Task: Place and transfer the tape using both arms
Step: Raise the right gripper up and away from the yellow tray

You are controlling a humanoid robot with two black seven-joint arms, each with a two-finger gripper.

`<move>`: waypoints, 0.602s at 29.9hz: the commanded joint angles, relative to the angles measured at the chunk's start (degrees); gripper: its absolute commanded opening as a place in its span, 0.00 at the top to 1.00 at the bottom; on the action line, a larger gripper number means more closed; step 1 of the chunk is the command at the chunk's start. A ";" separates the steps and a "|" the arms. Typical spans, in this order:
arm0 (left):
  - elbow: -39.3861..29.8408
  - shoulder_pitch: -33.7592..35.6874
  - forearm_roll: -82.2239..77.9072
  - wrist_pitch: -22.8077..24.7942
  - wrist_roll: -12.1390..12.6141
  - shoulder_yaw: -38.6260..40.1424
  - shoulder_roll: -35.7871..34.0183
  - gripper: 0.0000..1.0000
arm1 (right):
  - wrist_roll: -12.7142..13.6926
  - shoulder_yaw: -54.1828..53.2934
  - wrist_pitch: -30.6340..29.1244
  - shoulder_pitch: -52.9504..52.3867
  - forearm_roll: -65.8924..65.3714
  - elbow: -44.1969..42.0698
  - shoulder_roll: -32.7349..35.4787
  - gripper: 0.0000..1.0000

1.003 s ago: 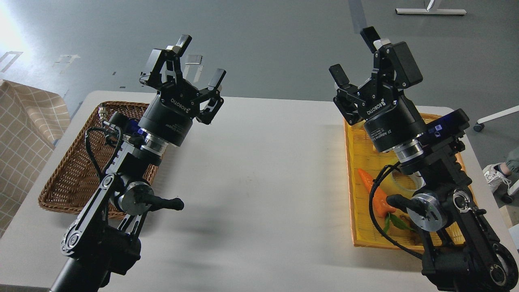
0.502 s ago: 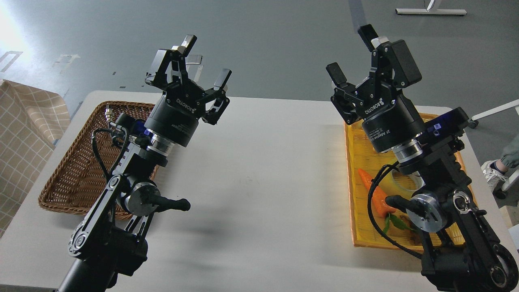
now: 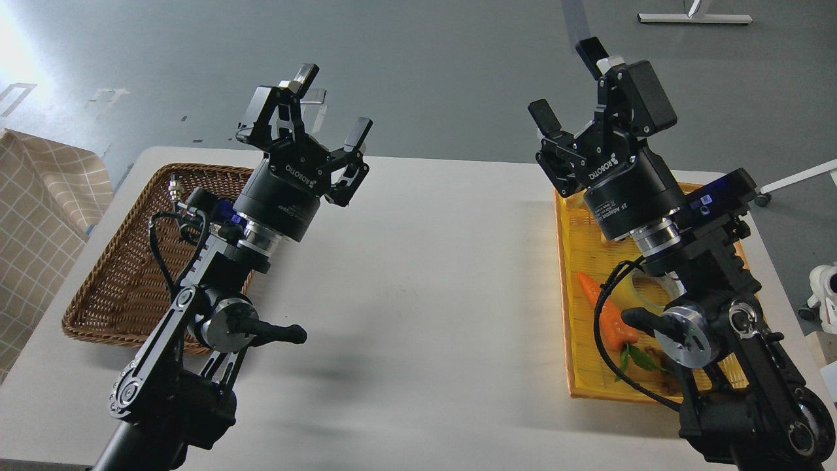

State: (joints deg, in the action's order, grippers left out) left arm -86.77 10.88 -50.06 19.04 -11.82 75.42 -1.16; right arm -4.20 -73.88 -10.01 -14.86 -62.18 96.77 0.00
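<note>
The tape (image 3: 644, 292), a yellowish translucent roll with a white core, lies in the yellow basket (image 3: 574, 261) at the right, mostly hidden behind my right arm. My right gripper (image 3: 567, 85) is open and empty, raised high above the basket's far end. My left gripper (image 3: 332, 103) is open and empty, raised above the table's far left, beside the brown wicker basket (image 3: 118, 275).
An orange carrot (image 3: 605, 314) with green leaves lies in the yellow basket next to the tape. The white table (image 3: 425, 281) spans between the two baskets. A checked cloth (image 3: 39, 196) is at the far left. A shoe (image 3: 825, 291) shows at the right edge.
Both arms shifted slightly; the left gripper moved a little right and down, the right arm leaned slightly left. Both stay open. The person's shoe at the right edge moved.
</note>
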 commanded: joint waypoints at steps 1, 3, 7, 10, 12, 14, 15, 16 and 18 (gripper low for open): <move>0.02 0.37 0.05 0.12 -0.04 0.00 -0.25 0.02 | 0.33 0.14 0.08 -0.08 0.05 -0.09 0.00 0.01; 0.02 0.37 0.05 0.12 -0.13 0.00 -0.42 0.02 | 0.42 0.14 0.08 -0.08 0.05 -0.09 0.00 0.01; 0.02 0.28 0.23 0.20 -0.22 0.35 -1.12 0.02 | 0.42 0.14 -0.01 -0.43 -0.04 0.00 0.00 0.01; 0.02 0.28 0.23 0.20 -0.22 0.52 -1.56 0.02 | 1.11 0.14 -0.01 -0.78 -2.13 0.17 0.00 0.01; 0.02 0.28 0.31 0.20 -0.30 0.78 -1.65 0.02 | 2.34 0.14 -0.01 -1.13 -6.25 0.52 0.00 0.01; -0.07 0.11 0.40 0.29 -0.30 0.87 -1.83 0.02 | 3.75 0.05 -0.01 -1.48 -9.79 0.52 1.32 0.01; -0.16 -0.07 0.58 0.29 -0.30 0.87 -1.91 0.02 | 4.45 0.05 -0.01 -1.83 -10.58 0.52 1.58 0.01; -0.16 -0.24 0.75 0.12 -0.30 1.05 -1.92 0.02 | 6.20 0.05 -0.01 -2.62 -11.72 0.52 1.84 0.01; -0.07 -0.42 0.93 -0.15 -0.30 1.05 -2.09 0.02 | 9.10 -0.04 0.08 -3.15 -12.61 0.61 2.63 0.01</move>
State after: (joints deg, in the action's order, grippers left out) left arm -86.79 10.76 -49.42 19.27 -12.12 76.36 -3.02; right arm 1.09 -73.79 -10.03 -17.11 -72.82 97.30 1.61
